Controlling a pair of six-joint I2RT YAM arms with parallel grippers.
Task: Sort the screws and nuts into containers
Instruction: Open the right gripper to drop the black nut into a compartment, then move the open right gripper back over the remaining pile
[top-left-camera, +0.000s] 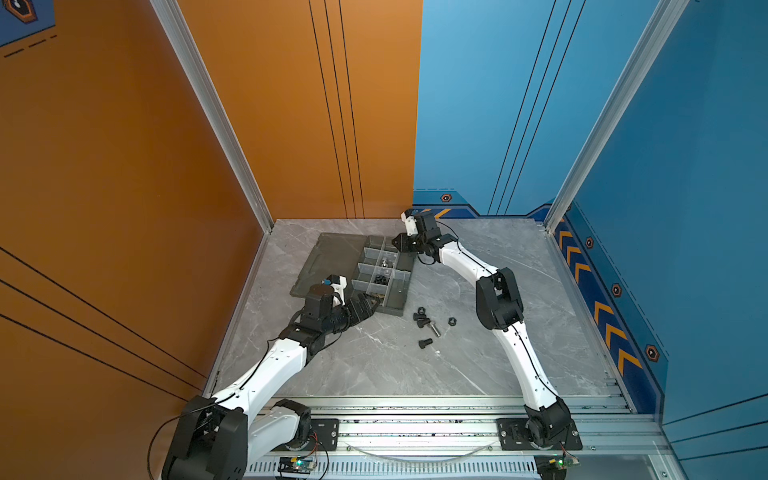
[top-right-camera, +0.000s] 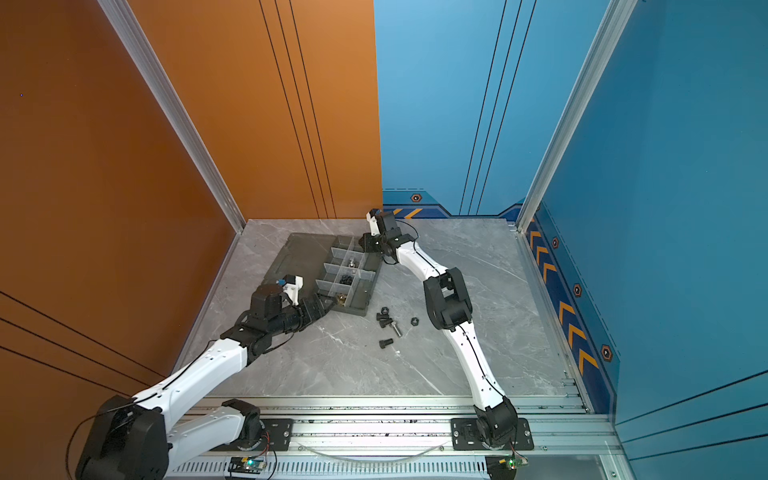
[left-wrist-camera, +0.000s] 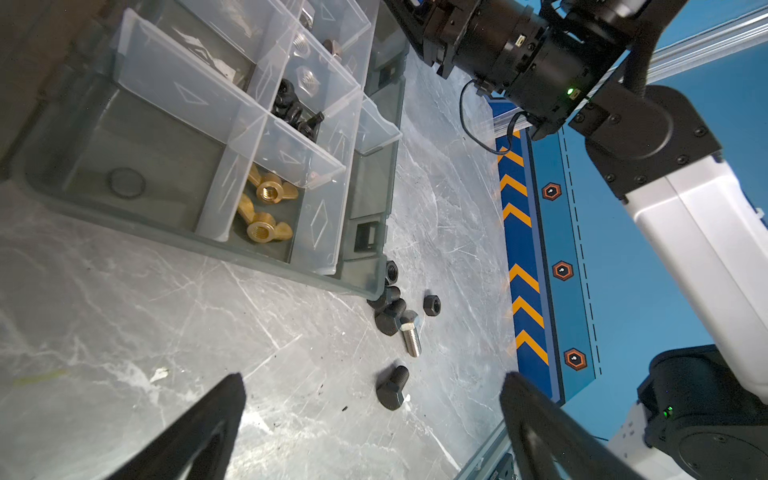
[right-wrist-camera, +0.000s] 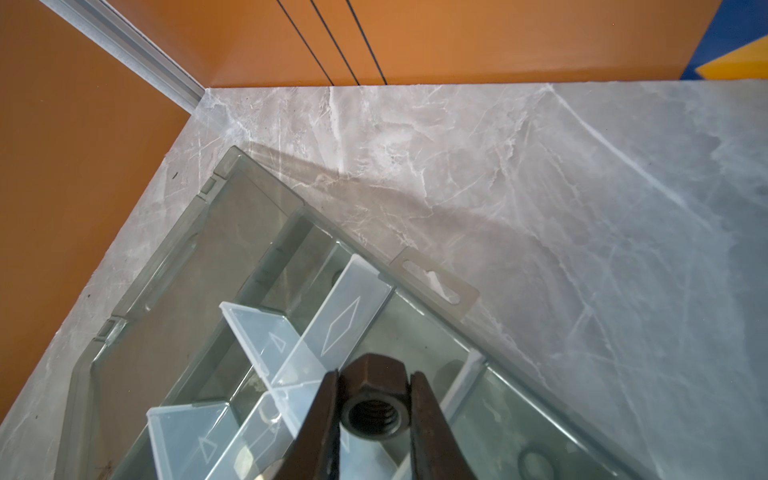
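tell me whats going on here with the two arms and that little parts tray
Hardware is being sorted into an organizer tray. The right arm holds a dark hex nut in its jaws above the tray's far end. The left arm, jaws wide open and empty, is by the near end. A few screws and nuts lie loose on the table.

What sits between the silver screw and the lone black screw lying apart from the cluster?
Nothing: only bare tabletop separates the silver screw from the lone black screw, clearest in the left wrist view.
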